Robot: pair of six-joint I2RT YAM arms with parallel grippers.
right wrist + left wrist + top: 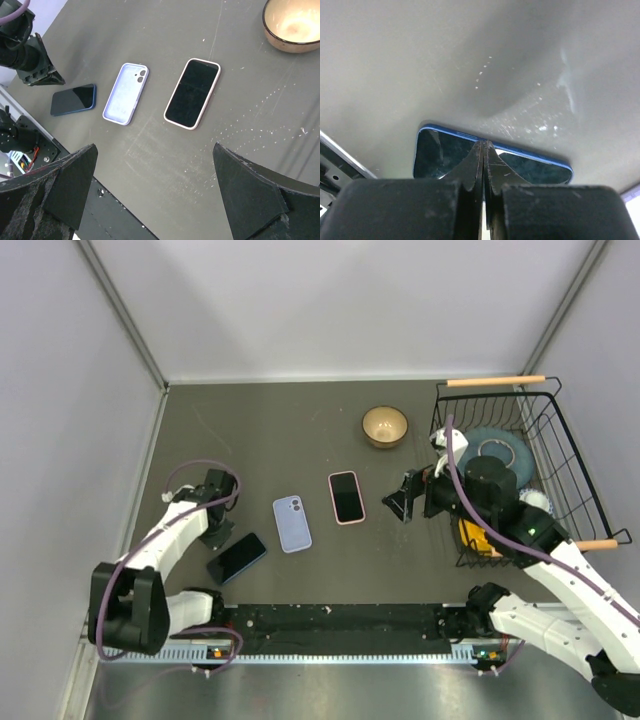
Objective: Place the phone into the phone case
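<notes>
The blue-edged phone lies screen up and askew near the table's near-left corner, close to the near edge. The left claw is pinched closed with nothing in it, its tips at the phone's far long edge; whether they touch it I cannot tell. The lavender case lies flat just toward the middle, clear of the phone, with bare table all around. A pink-rimmed phone follows, then the right claw, spread wide and holding nothing. A bowl and a wire basket sit toward the far-right corner.
</notes>
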